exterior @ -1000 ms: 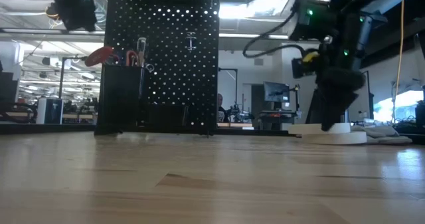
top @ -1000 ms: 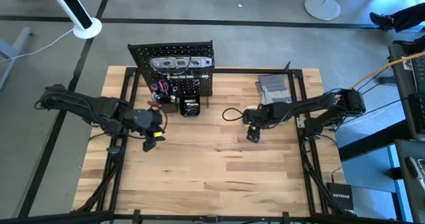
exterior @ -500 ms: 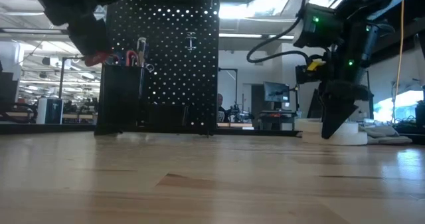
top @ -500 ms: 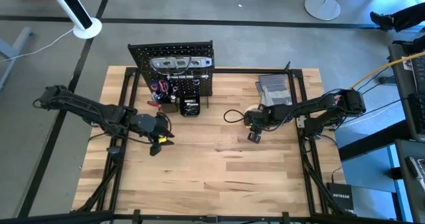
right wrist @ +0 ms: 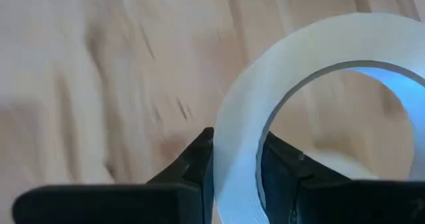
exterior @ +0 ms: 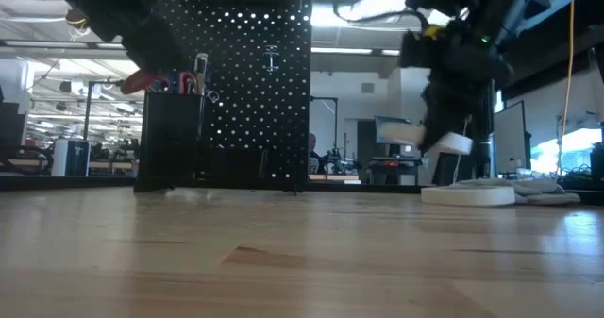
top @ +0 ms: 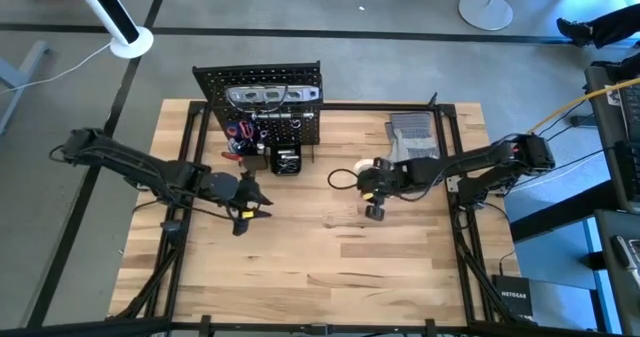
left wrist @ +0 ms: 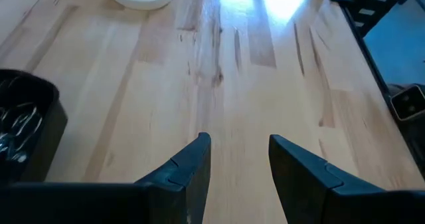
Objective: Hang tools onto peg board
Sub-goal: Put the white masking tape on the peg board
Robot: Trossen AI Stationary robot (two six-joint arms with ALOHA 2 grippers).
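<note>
Tape roll (right wrist: 312, 98) is pinched by its wall in the right tool (right wrist: 236, 159); carry it level to the left tool, gently.

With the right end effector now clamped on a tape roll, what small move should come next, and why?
Probably carry it toward the left end effector for a handover. The right end effector pinches the wall of the white tape roll, and the low view shows the roll off the table, clear of a second roll lying there. The left end effector is across the table, so a short traverse seems next.
</note>
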